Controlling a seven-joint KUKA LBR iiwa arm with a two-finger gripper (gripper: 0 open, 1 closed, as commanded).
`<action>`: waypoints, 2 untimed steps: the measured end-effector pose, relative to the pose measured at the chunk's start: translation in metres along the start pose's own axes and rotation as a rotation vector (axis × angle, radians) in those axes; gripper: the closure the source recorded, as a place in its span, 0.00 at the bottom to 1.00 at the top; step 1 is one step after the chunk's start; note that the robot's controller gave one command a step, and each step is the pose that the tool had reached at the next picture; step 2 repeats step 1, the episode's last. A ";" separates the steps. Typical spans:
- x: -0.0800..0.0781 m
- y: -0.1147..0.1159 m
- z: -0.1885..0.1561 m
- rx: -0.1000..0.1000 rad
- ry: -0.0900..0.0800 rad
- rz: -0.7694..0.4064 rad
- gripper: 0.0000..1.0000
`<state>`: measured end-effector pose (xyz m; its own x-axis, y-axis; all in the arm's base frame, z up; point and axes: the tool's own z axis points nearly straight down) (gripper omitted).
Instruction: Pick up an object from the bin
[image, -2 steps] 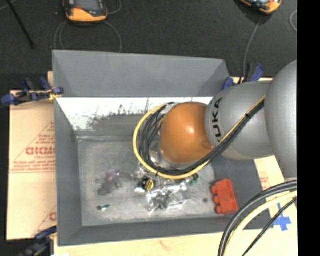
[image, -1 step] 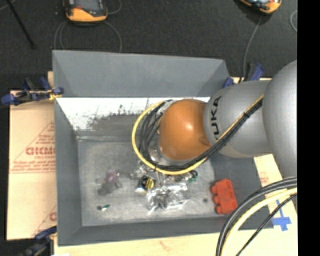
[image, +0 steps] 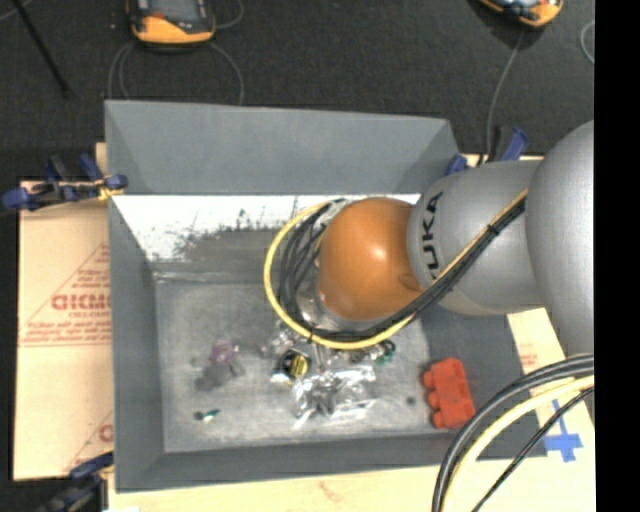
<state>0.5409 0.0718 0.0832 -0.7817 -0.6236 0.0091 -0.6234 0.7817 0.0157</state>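
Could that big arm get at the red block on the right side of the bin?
Probably yes. The red block lies alone on bare floor with nothing on it, and the arm hangs over the silvery heap right beside it.

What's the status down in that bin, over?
End effector low over mid-bin, beneath orange wrist cover. Crumpled silvery wrapper and small yellow-black piece nearest it. Red block apart, toward view's right.
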 end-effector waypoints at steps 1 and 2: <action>0.016 -0.005 -0.140 0.022 -0.013 -0.243 1.00; 0.016 -0.005 -0.140 0.022 -0.013 -0.243 1.00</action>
